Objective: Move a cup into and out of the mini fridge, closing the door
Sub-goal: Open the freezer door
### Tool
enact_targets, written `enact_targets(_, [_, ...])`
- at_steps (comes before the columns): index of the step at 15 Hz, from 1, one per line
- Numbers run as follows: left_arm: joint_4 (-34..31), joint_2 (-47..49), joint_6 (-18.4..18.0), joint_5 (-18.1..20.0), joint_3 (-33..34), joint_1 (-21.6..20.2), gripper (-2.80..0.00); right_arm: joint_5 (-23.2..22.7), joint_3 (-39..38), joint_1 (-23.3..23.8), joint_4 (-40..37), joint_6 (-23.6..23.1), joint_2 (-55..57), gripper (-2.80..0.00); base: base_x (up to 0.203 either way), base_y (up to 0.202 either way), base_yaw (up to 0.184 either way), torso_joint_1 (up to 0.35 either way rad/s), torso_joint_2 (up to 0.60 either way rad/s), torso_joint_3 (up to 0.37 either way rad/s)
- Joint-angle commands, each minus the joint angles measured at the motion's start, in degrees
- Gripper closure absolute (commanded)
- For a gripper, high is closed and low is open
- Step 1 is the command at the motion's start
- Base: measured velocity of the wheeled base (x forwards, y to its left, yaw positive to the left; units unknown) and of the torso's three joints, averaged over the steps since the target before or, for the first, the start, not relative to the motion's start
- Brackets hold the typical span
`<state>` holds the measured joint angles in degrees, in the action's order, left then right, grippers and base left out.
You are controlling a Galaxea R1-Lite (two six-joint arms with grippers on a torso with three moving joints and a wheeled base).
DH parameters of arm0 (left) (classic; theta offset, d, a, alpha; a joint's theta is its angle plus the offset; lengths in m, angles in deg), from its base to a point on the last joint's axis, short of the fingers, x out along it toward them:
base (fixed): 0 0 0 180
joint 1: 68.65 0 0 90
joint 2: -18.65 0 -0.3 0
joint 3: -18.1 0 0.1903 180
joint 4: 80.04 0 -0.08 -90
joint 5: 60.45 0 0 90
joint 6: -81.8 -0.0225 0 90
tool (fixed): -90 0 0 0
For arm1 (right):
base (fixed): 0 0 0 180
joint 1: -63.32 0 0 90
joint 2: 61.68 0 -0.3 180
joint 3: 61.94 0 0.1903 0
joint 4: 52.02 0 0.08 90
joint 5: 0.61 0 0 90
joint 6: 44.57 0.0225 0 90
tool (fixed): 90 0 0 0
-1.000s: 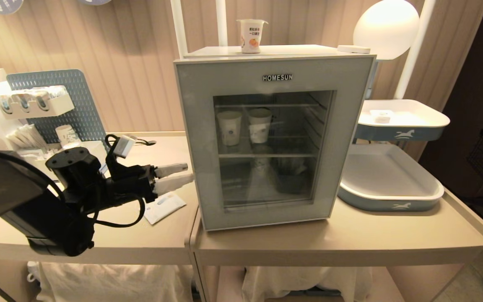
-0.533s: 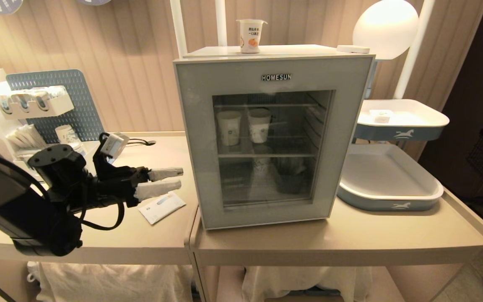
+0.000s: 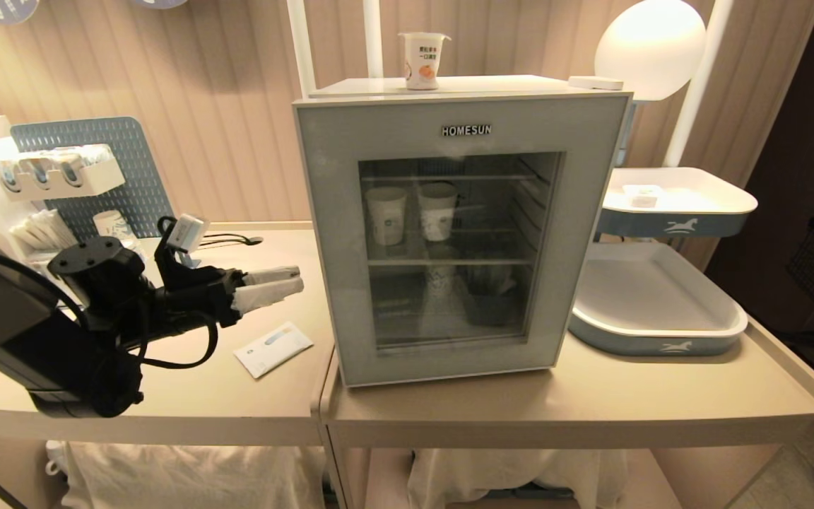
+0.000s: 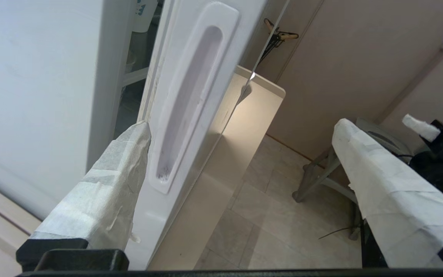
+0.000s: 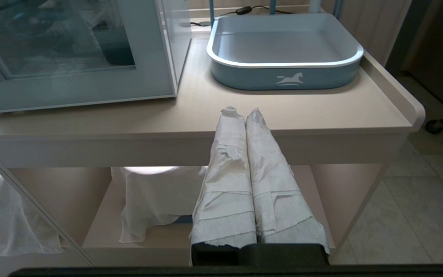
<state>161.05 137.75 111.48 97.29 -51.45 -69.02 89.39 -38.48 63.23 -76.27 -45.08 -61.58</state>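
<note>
Cup (image 3: 424,61) atop mini fridge (image 3: 336,233) | left pincer (image 3: 276,283) apart beside door (image 3: 458,237) handle | right pincer (image 5: 244,115) together | next: hook handle, pull open.

Counted: one mini fridge (image 3: 460,237), one yogurt cup (image 3: 424,60) on top, two paper cups (image 3: 386,215) behind the glass, two blue-sided trays (image 3: 654,300) at right, one sachet (image 3: 273,348) at left.

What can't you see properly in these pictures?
- Head view: the dark things on the mini fridge's lower shelf are blurred behind the door glass.
- Head view: the cup's small writing is too tiny to read.
- Left wrist view: one finger of the left claw hides part of the door's edge.
</note>
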Motion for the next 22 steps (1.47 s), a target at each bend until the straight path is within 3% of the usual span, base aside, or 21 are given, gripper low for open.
enact_targets(1, [-1.2,0.6,0.7,0.0,-2.0,-0.4,-2.8,0.0,0.0,0.0,0.0,0.0,0.1,0.0,0.0,0.0,0.0,0.0,0.0,0.0])
enact_targets(4, [-7.2,0.6,0.8,-0.6,-4.9,-1.5,-2.8,0.0,0.0,0.0,0.0,0.0,0.1,0.0,0.0,0.0,0.0,0.0,0.0,0.0])
enact_targets(7, [-8.1,1.0,0.8,-1.4,-5.9,-1.5,-2.8,0.0,0.0,0.0,0.0,0.0,0.1,0.0,0.0,0.0,0.0,0.0,0.0,0.0])
enact_targets(10, [-10.8,1.1,0.7,-4.9,-7.3,-1.6,-2.8,0.0,0.0,0.0,0.0,0.0,0.1,0.0,0.0,0.0,0.0,0.0,0.0,0.0])
enact_targets(13, [-11.0,1.1,0.7,-5.0,-7.1,-1.6,-2.8,0.0,0.0,0.0,0.0,0.0,0.1,0.0,0.0,0.0,0.0,0.0,0.0,0.0])
enact_targets(14, [-11.0,1.2,0.7,-5.0,-7.1,-1.6,0.0,0.0,0.0,0.0,0.0,0.0,0.1,0.0,0.0,0.0,0.0,0.0,0.0,0.0])
enact_targets(22, [-15.6,3.2,0.6,-5.3,-11.7,-0.3,0.0,0.0,0.0,0.0,0.0,0.0,0.1,0.0,0.0,0.0,0.0,0.0,0.0,0.0])
